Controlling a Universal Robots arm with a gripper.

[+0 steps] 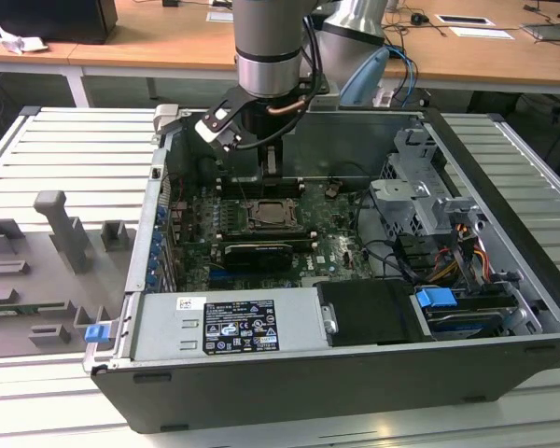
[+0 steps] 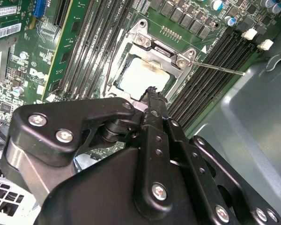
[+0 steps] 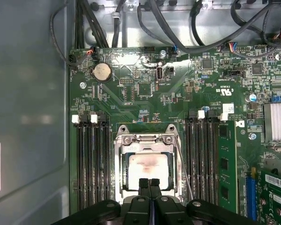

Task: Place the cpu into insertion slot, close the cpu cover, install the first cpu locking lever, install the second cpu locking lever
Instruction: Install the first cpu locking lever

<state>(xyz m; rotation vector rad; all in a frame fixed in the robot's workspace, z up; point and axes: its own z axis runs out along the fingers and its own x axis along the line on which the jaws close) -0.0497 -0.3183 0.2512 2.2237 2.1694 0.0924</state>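
first wrist view: cpu (image 3: 147, 168) near closed jaws

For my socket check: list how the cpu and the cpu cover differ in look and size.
Shape: the cpu is a solid square; the cpu cover is a frame with a square window.
Size: the cpu cover is larger and rings the cpu.
Surface: the cpu is pale with a brownish smear; the cpu cover is shiny metal.
Shared: both lie flat on the motherboard.
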